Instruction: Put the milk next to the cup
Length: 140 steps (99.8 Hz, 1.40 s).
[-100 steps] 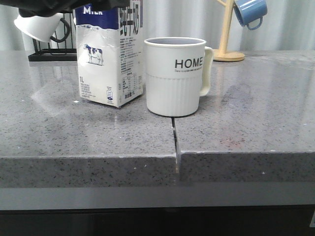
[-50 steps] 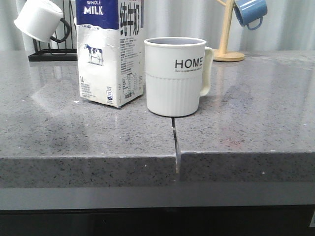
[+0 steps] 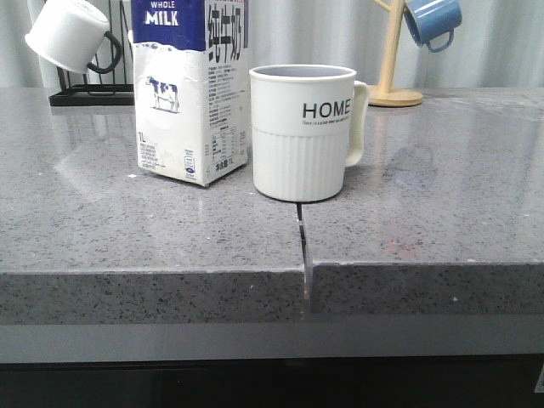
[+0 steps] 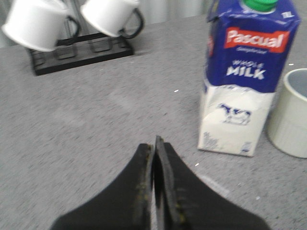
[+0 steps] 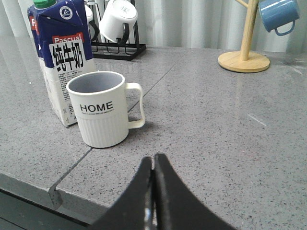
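Milk [image 3: 189, 93] stands upright beside cup [image 3: 304, 132], apparently not touching; left pincer [image 4: 154, 143] and right pincer [image 5: 153, 160] closed, empty.

The tall white carton with a dark blue top [image 4: 242, 79] reads "Pascual", "WHOLE MILK" and "1L"; the large off-white ribbed mug [image 3: 303, 132] reads "HOME".

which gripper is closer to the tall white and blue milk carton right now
Left. The left gripper sits shut beside the tall white-and-blue milk carton; the right gripper is shut, with the off-white HOME mug between it and the carton.
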Tool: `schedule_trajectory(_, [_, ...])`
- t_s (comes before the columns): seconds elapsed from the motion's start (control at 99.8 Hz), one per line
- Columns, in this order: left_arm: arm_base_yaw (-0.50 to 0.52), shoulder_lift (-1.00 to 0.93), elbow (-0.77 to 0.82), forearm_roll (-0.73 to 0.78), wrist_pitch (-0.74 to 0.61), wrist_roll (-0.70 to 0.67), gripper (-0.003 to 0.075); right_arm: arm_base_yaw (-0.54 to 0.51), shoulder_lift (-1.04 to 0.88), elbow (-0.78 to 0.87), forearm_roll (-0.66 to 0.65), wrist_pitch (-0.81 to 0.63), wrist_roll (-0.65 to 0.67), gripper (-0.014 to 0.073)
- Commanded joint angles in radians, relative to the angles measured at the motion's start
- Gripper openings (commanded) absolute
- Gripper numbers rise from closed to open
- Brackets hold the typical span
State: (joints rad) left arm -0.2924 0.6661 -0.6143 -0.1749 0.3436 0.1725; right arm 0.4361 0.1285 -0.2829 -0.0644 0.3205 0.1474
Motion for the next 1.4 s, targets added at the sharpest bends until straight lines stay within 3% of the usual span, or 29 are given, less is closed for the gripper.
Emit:
schedule_trajectory(0.0, [0.050, -0.066, 0.002, -0.005, -0.020, -0.008, -0.0021, -0.004, 0.010, -0.027, -0.009, -0.070, -0.001, -0.0068])
schedule_trajectory(0.16, [0.141, -0.162, 0.034, -0.006, 0.072, -0.008, -0.0021, -0.004, 0.010, -0.027, -0.009, -0.070, -0.001, -0.0068])
schedule_trajectory(0.341, [0.201, -0.242, 0.093, -0.019, 0.039, -0.008, -0.0021, -0.004, 0.010, -0.027, -0.009, -0.070, -0.001, -0.0068])
schedule_trajectory(0.551, [0.213, -0.367, 0.183, -0.012, -0.064, -0.008, -0.0021, -0.004, 0.010, -0.027, -0.009, -0.070, -0.001, -0.0068])
schedule_trajectory(1.012, [0.213, -0.502, 0.326, 0.008, -0.072, -0.008, -0.0021, -0.004, 0.010, -0.027, -0.009, -0.070, -0.001, -0.0068])
schedule_trajectory(1.163, [0.214, -0.546, 0.412, 0.043, -0.174, -0.009, -0.0021, -0.004, 0.010, -0.027, -0.009, -0.070, -0.001, -0.0068])
schedule_trajectory(1.273, [0.227, -0.604, 0.486, 0.156, -0.244, -0.139, -0.0021, -0.004, 0.010, -0.027, -0.009, -0.070, -0.001, -0.0068])
schedule_trajectory(1.393, [0.245, -0.683, 0.566, 0.160, -0.256, -0.152, -0.0021, -0.004, 0.010, -0.027, -0.009, -0.070, -0.001, -0.0068])
